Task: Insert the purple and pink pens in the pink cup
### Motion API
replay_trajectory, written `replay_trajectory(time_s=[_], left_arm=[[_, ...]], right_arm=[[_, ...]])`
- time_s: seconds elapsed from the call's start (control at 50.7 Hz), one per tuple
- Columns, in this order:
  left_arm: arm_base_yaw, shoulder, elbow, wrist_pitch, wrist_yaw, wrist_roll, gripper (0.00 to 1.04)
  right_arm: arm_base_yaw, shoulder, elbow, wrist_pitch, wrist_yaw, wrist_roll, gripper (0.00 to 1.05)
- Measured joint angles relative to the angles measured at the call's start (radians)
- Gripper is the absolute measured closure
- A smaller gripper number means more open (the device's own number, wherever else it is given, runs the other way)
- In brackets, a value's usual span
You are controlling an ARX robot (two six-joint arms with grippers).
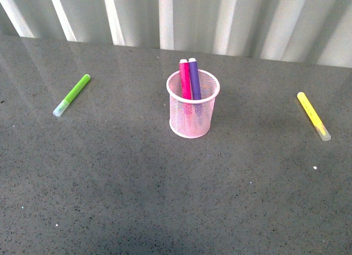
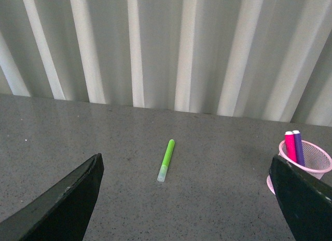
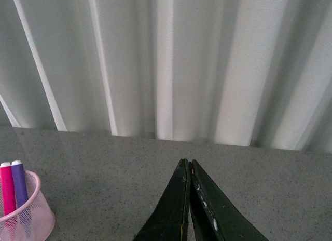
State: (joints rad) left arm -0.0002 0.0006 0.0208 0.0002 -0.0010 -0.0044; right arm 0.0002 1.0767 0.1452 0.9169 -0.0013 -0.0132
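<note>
The pink mesh cup stands upright at the table's middle. The pink pen and the purple pen stand inside it, side by side, leaning on the far rim. Neither arm shows in the front view. In the left wrist view the cup with the pink pen and the purple pen sits by one finger; my left gripper is open and empty above the table. In the right wrist view the cup holds both pens; my right gripper is shut and empty.
A lime-green marker lies on the table at the left, also in the left wrist view. A yellow marker lies at the right. A pleated white curtain runs along the table's far edge.
</note>
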Motion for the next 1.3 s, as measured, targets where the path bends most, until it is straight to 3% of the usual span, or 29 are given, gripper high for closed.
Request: replay_trajectory(time_s=[0.237, 0.966, 1.301], left_arm=[[0.0, 0.0, 0.0, 0.0, 0.0, 0.0, 0.07], [0.0, 0.0, 0.0, 0.0, 0.0, 0.0, 0.07], [0.0, 0.0, 0.0, 0.0, 0.0, 0.0, 0.07]], right_arm=[[0.0, -0.083, -0.087, -0.001, 0.0, 0.0, 1.01], [0.0, -0.666, -0.122, -0.505, 0.0, 0.003, 1.01], [0.0, -0.812, -0.122, -0.649, 0.0, 0.003, 1.01]])
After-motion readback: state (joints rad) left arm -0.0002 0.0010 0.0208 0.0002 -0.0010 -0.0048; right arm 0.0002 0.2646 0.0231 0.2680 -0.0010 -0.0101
